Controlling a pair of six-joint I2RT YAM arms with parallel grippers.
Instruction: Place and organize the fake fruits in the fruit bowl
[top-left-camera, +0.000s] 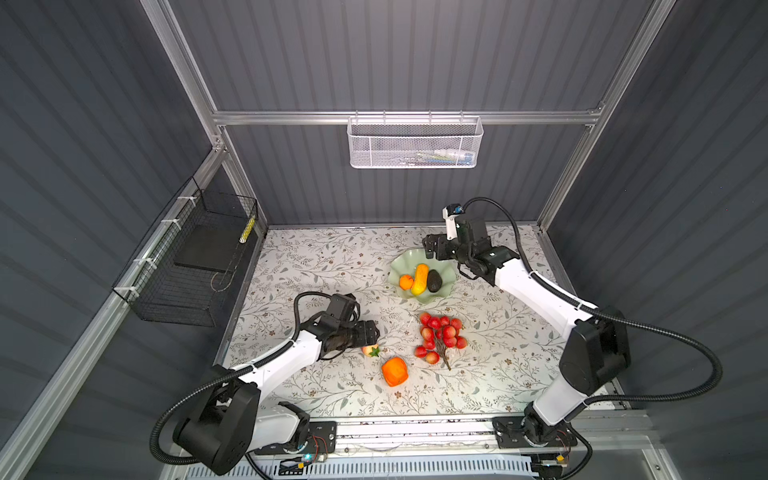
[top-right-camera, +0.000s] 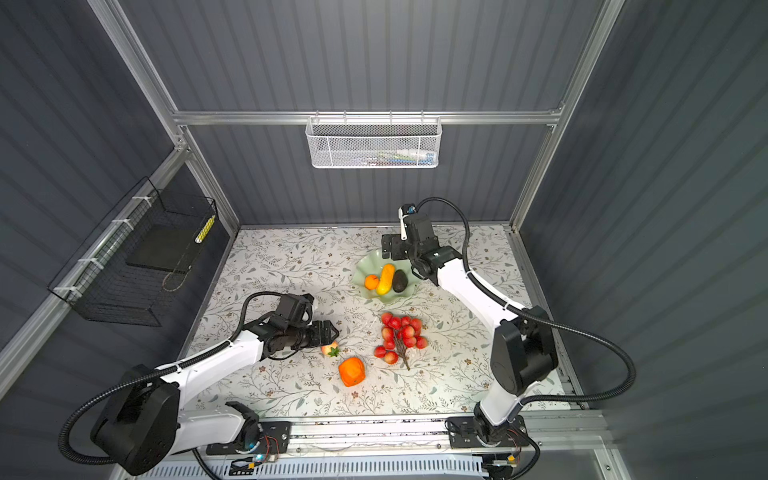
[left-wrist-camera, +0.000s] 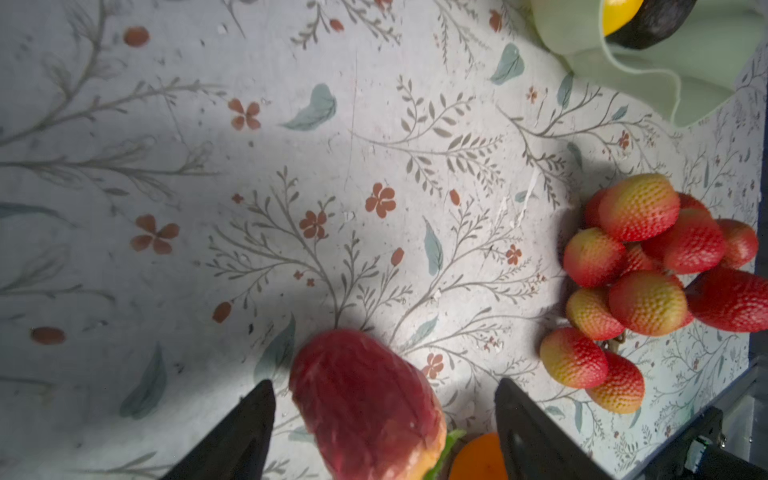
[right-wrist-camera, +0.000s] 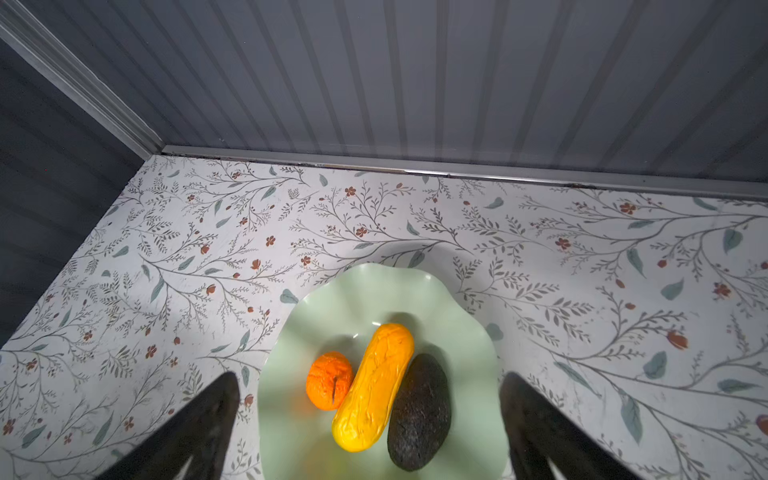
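Bright overhead light floods the counter (top-left-camera: 332, 266) in both top views; the walls are dim. In the left wrist view a broad soft shadow darkens the left side, and the near red-yellow fruit (left-wrist-camera: 365, 407) is blurred

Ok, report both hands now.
Left hand: open, straddling the red-yellow fruit, not gripping it.
Right hand: open, empty, over the fruit bowl.

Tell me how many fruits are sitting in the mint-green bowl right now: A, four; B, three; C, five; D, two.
B: only the round orange, the yellow oblong fruit and the dark oval fruit lie side by side in the fruit bowl.
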